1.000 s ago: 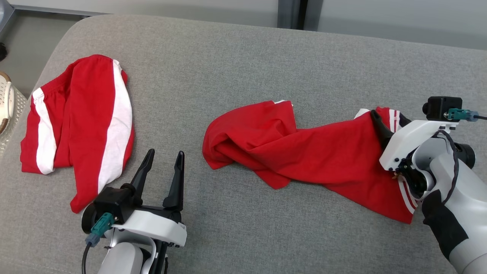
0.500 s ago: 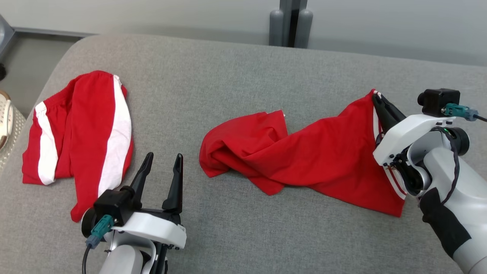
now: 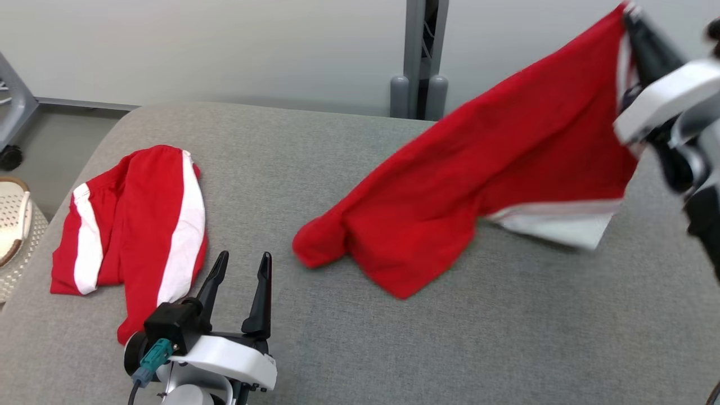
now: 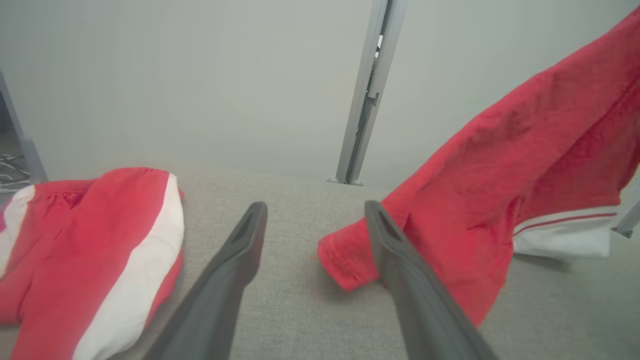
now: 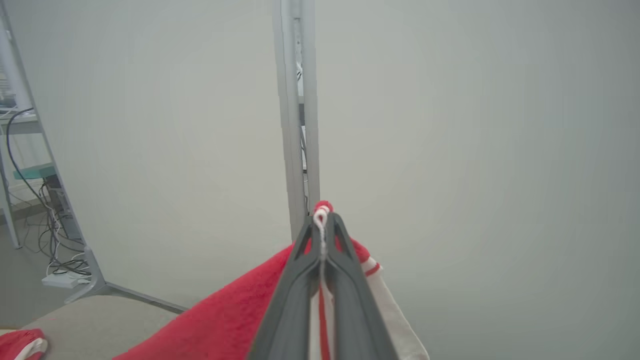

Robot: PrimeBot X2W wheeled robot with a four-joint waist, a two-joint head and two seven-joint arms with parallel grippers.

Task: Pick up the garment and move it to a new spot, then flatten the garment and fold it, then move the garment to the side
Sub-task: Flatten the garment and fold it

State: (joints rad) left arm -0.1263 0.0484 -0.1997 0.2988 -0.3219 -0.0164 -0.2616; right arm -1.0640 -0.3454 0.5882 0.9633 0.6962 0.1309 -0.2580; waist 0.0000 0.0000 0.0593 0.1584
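The red garment [image 3: 478,185] hangs as a slanted sheet across the right half of the head view, its upper corner high in the upper right and its bunched lower end resting on the grey cushion [image 3: 394,349] near the centre, with a white striped hem drooping free at the right. The right gripper [image 3: 633,19] holds that top corner, its two dark fingers pressed together on the trimmed edge, as the right wrist view shows with a tuft of red and white cloth poking out past the tips. Holding by one corner lets the cloth's weight pull the crumples out, which suits carrying it to a new spot. The left gripper [image 3: 244,256] hovers at the lower left with fingers spread and nothing between them, probably waiting to take a second corner. A second red-and-white garment [image 3: 140,225] lies on the cushion at the left, well apart, beside a pale basket [image 3: 14,225] at the frame's left edge
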